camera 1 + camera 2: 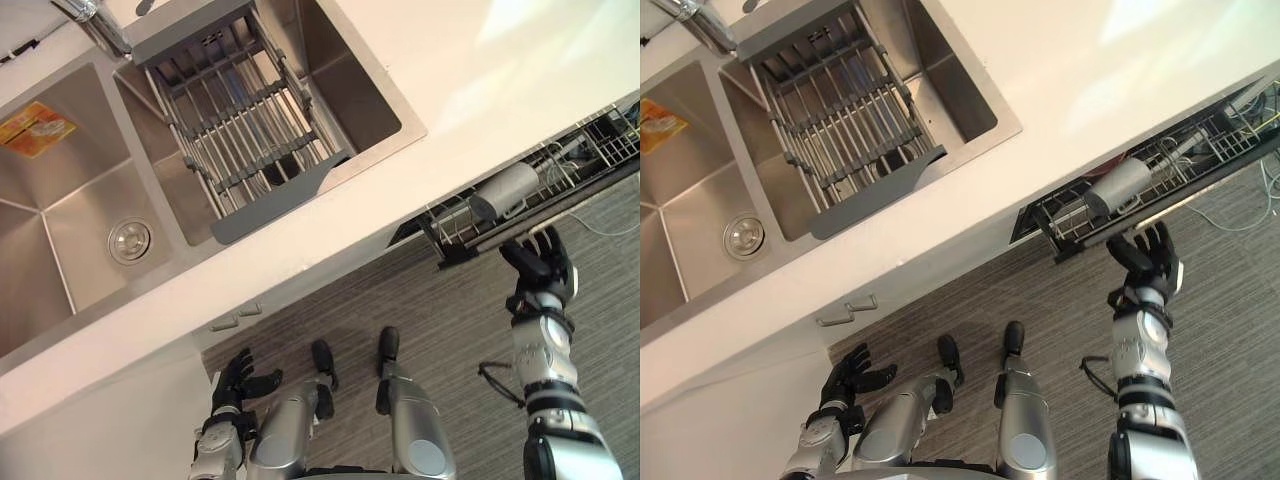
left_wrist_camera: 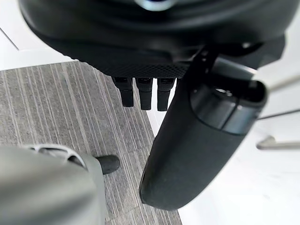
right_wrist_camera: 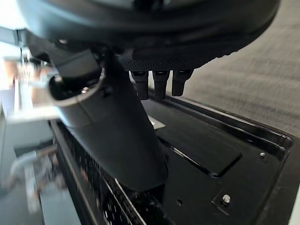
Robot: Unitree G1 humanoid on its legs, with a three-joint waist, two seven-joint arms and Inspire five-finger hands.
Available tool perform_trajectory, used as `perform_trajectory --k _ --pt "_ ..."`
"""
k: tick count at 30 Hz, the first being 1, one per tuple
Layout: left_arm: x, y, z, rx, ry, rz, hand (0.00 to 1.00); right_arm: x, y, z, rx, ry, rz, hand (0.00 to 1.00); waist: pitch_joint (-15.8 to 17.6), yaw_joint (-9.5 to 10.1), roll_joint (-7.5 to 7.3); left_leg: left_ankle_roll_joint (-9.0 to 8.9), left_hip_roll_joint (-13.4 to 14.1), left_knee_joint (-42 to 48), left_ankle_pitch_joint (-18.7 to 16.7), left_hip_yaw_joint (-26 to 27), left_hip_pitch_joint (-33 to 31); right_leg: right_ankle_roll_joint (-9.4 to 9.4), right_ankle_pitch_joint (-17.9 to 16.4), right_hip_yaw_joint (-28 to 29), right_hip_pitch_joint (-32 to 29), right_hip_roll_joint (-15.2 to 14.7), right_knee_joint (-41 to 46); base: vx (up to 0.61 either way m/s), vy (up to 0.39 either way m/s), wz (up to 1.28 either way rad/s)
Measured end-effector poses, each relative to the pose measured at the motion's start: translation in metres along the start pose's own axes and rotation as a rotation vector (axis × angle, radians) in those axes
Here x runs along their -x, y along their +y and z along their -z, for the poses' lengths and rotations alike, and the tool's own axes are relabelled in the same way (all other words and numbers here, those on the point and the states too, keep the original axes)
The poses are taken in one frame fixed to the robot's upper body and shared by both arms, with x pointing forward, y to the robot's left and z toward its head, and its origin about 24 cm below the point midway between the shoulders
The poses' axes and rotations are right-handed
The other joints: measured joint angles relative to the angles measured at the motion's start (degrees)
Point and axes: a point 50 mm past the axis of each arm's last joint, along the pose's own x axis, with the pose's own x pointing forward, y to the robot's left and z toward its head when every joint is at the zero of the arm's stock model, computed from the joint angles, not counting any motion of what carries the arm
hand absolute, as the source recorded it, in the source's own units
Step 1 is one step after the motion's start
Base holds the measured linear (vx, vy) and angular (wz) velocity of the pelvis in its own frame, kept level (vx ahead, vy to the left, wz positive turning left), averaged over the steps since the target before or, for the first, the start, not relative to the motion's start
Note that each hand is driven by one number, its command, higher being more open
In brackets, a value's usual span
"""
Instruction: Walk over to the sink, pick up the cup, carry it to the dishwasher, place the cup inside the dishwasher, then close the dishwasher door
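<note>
- Cup [image 1: 505, 190] lies on its side in the dishwasher rack [image 1: 590, 150], just under the front edge of the counter [image 1: 480, 90] near its right end. Its long axis runs roughly along that edge, and its dark end faces back toward the sink [image 1: 60, 200].
- Right hand [image 1: 540, 262] hovers just outside the rack, on the floor side of the cup and close to it but not touching. Its fingers are spread and straight, and it grips nothing.
- Door [image 3: 211, 154] of the dishwasher shows as a black inner panel right past that hand's fingertips in the right wrist view, so the hand is at the door rather than at the cup.
- Left hand [image 1: 235, 378] hangs low by the cabinet front below the sink. It is relaxed and empty, well apart from the dishwasher.
- Judging by this, the cup is already placed and closing the door is what's left.
- The door's long edge runs parallel to the counter's front edge, with the cup and rack between the two.
- The right hand is far the nearer, and its push would have to go across that long edge, toward the counter.
</note>
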Motion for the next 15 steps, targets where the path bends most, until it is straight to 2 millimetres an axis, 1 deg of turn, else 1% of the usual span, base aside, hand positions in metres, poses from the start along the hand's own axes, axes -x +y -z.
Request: perform_trajectory --k 1,3,5,9,10,11,13,15 --pt "0.0 0.0 0.0 -0.001 0.0 -0.001 0.9 -0.006 0.007 -0.008 0.023 -0.009 -0.021 0.9 0.07 0.05 0.14 0.1 -0.17 -0.07 0.28 -0.41 -0.41 -0.03 0.42 -0.37 0.0 -0.12 -0.47 -0.06 0.04 0.22" --pt "0.0 0.001 0.0 -0.003 0.0 -0.002 0.9 -0.013 0.016 -0.016 0.059 -0.01 -0.036 0.9 0.12 0.11 0.25 0.3 -0.34 -0.07 0.53 -0.93 -0.93 -0.05 0.97 -0.8 0.0 -0.22 -1.11 -0.05 0.029 0.17" --pt "-0.002 0.0 -0.004 -0.003 -0.01 0.001 0.9 -0.026 0.027 -0.035 0.131 -0.035 -0.044 0.9 0.48 0.13 0.99 0.66 -0.66 0.07 1.13 -2.22 -1.92 -0.14 1.76 -2.11 0.11 -0.48 -2.02 -0.04 0.031 0.27" --pt "-0.005 -0.001 -0.01 -0.004 -0.031 0.005 0.9 -0.035 0.042 -0.057 0.227 -0.083 -0.061 0.9 0.89 0.82 1.84 0.79 -0.66 0.96 1.26 -2.97 -2.88 -0.27 2.31 -2.94 0.18 -0.51 -2.64 -0.03 0.025 0.13" --pt "-0.005 -0.001 -0.012 -0.003 -0.038 0.004 0.9 -0.038 0.049 -0.065 0.249 -0.1 -0.073 0.9 0.98 0.88 2.03 0.8 -0.63 1.27 1.26 -3.2 -3.2 -0.35 2.46 -3.18 0.19 -0.48 -2.84 -0.01 0.015 0.11" --pt "-0.005 0.0 -0.013 -0.003 -0.043 0.004 0.9 -0.04 0.053 -0.069 0.268 -0.099 -0.075 0.9 1.07 1.07 2.22 0.8 -0.58 1.46 1.27 -3.49 -3.32 -0.42 2.59 -3.47 0.44 -0.42 -3.17 -0.01 0.02 0.13" --pt "-0.006 0.0 -0.015 -0.003 -0.051 0.003 0.9 -0.04 0.051 -0.071 0.285 -0.1 -0.058 0.9 1.19 1.29 2.46 0.79 -0.57 1.64 1.26 -4.35 -3.31 -0.47 2.74 -4.25 1.19 -0.31 -3.8 0.01 0.015 0.15" --pt "-0.006 0.002 -0.016 -0.007 -0.053 0.0 0.9 -0.04 0.05 -0.071 0.328 -0.103 -0.051 0.9 1.21 1.03 2.44 0.79 -0.58 1.77 1.26 -4.79 -3.29 -0.47 2.74 -4.57 1.61 -0.25 -4.08 0.02 0.02 0.09"
